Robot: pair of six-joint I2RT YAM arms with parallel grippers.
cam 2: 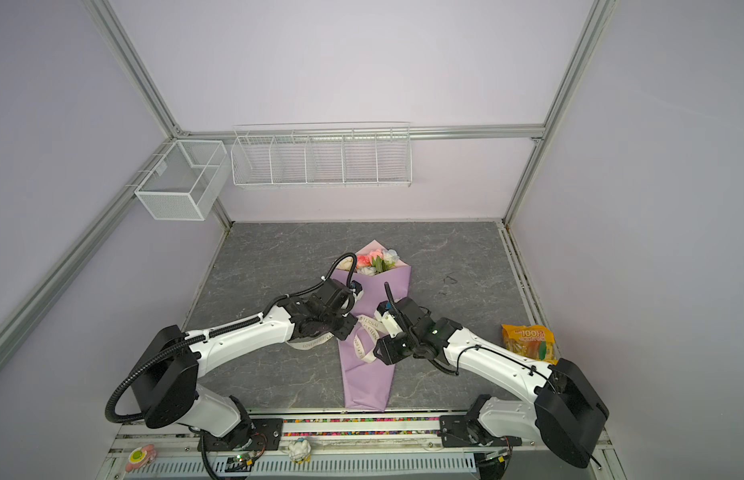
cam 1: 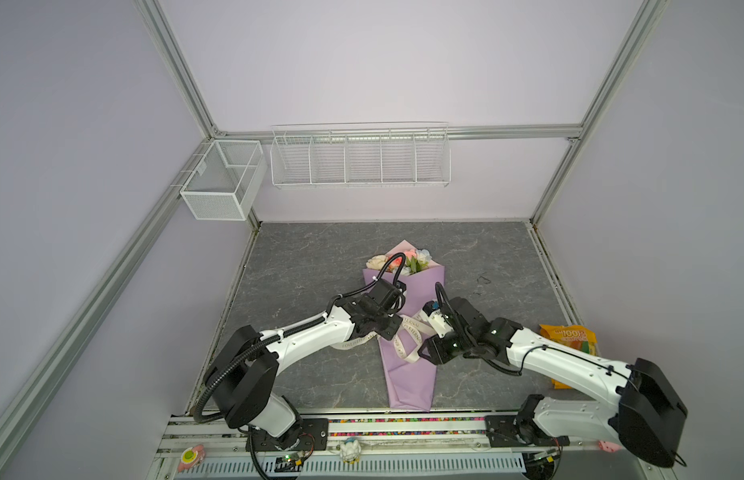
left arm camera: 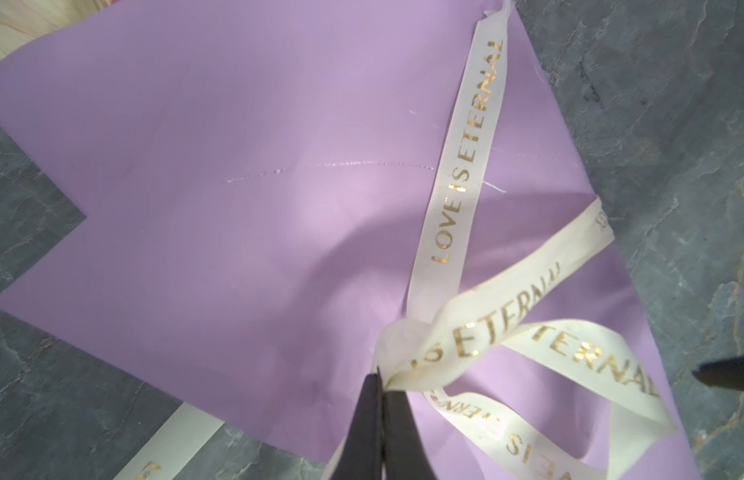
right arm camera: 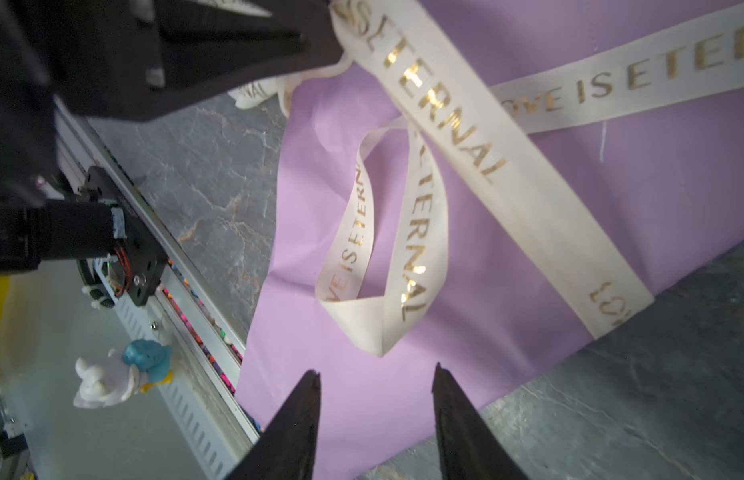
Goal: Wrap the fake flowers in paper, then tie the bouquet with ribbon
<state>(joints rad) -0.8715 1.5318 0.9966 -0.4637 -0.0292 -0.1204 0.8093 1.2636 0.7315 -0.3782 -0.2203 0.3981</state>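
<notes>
Clearly the left gripper (left arm camera: 380, 376) has its jaws pressed together on the ribbon (left arm camera: 461, 195), pinching it right beside a loose knot (left arm camera: 403, 336) that sits on the lilac paper (left arm camera: 237, 208). The right gripper (right arm camera: 376, 372) hangs with its jaws spread and nothing between them, its tips just short of a slack loop (right arm camera: 353, 324) of the same ribbon. Both work over the narrow waist of the bouquet (cam 1: 407, 374). It lies flat on the grey table (cam 1: 304, 266) between the two arms, with the flower heads (cam 1: 403, 262) toward the far wall and the folded foot of the wrap near the robot's base rail. The bundle looks light, so I judge that a pull from one side alone would drag it across the smooth tabletop; opposite pulls on the two ribbon ends should hold it in place. The paper seems thin and slick and likely to crease or slide out of a pinch, so it is a poor place to grip. The ribbon is soft and limp, and its ribbed weave probably offers some bite. The best hold looks to be across its full width, at the bend of the loop or close to the knot. The flowers need no touching.
</notes>
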